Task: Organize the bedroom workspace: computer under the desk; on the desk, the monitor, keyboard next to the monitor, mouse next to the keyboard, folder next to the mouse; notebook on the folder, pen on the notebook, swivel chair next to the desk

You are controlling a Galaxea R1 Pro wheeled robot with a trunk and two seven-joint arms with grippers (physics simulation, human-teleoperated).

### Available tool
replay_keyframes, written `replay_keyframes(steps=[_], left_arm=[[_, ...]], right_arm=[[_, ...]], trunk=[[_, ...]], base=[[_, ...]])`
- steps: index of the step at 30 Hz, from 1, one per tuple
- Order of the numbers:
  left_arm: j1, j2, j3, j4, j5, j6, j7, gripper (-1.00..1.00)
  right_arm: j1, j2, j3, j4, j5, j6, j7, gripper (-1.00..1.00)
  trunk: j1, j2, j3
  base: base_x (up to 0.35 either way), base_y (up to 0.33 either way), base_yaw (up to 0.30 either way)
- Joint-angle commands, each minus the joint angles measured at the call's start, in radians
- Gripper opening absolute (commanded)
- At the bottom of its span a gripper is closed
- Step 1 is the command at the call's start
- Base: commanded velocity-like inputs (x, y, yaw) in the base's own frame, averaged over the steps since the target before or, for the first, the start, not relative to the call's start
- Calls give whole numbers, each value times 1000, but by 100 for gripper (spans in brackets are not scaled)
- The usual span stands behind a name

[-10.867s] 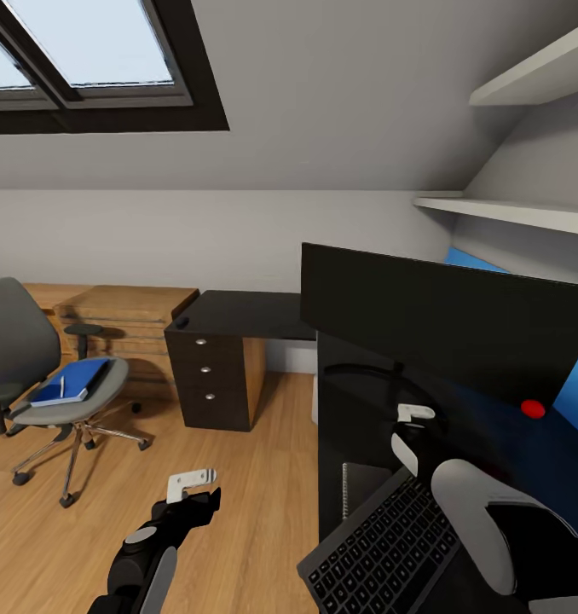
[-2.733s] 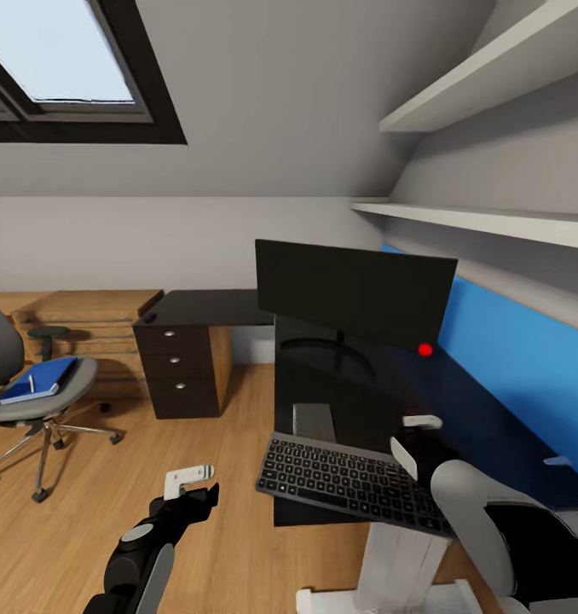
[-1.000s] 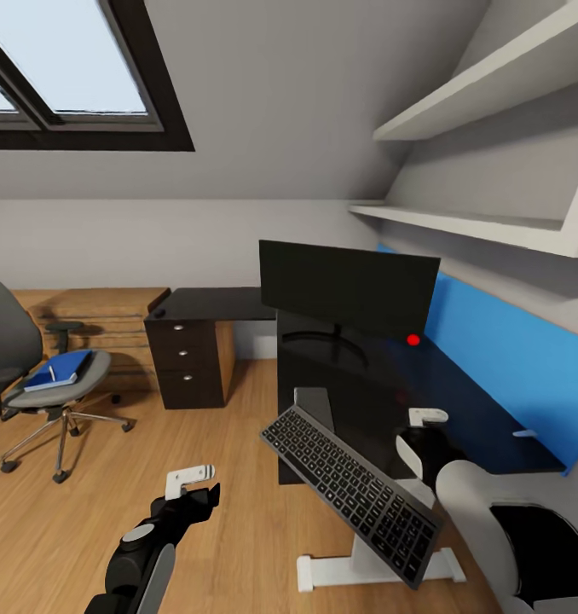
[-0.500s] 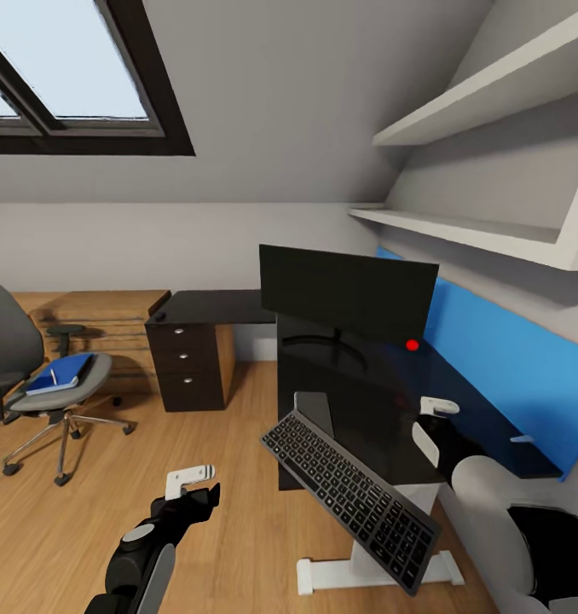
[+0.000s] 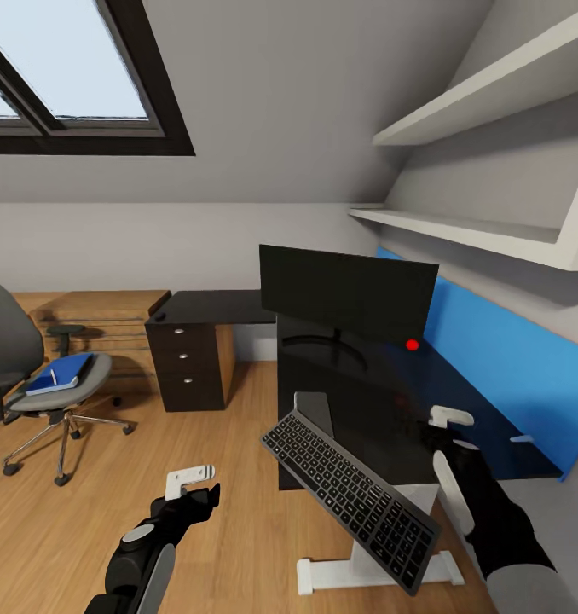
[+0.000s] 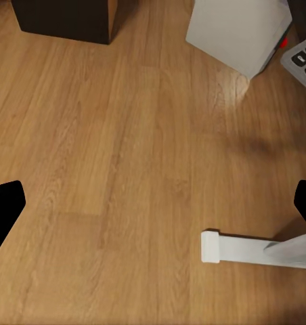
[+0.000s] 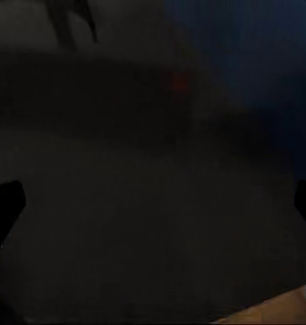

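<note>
The black monitor (image 5: 349, 294) stands on the glossy black desk (image 5: 391, 388). The dark keyboard (image 5: 349, 486) tilts off the desk's front corner, its near end out over the floor. Beside its far end a grey notebook (image 5: 313, 411) lies on the desk. My right gripper (image 5: 447, 424) hovers open over the desk's near end, apart from the keyboard. My left gripper (image 5: 191, 482) hangs open above the floor. At the left, the swivel chair (image 5: 20, 341) carries the blue folder (image 5: 63, 372) and the white pen (image 5: 53, 374). The mouse (image 5: 159, 315) sits above the drawers. The light grey computer (image 6: 237, 30) stands on the floor.
A dark drawer unit (image 5: 187, 367) holds up the desk's far wing, with low wooden shelving (image 5: 93, 328) behind the chair. The desk's white foot (image 6: 254, 249) lies on the wooden floor (image 6: 112, 156). White wall shelves (image 5: 485, 230) and a blue wall panel (image 5: 511, 358) run along the right.
My right arm has drawn back to the right and nearer, away from the keyboard. The keyboard, once flat on the desk front, stays tilted off the corner. The camera backed away earlier.
</note>
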Motion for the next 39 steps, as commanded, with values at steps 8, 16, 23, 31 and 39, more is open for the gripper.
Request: replay_keyframes(steps=[8,16,23,31,39], left_arm=[[-1,2,0,-1,11,4,9,100],[-1,2,0,-1,11,4,9,100],[-1,1,-1,7,11,4,8,100],[-1,1,0,10,11,4,7,100],[-1,1,1,10,11,4,8,100]], right_arm=[[116,0,-1,-222,-277,102,-8,100],[120,-4,-104,-230,-469,158,-10,100],[120,1,-223,-210,-523,244,-7,100],[120,1,-224,-187,-539,242,-5,100],[120,8,-216,-182,-537,196,-3,100]], trunk=[[0,-1,-1],[0,-1,-1],[0,-1,-1],[0,-1,-1],[0,-1,-1]], base=[[0,0,0],[-114,0,0],[-311,0,0],[-317,0,0],[-176,0,0]])
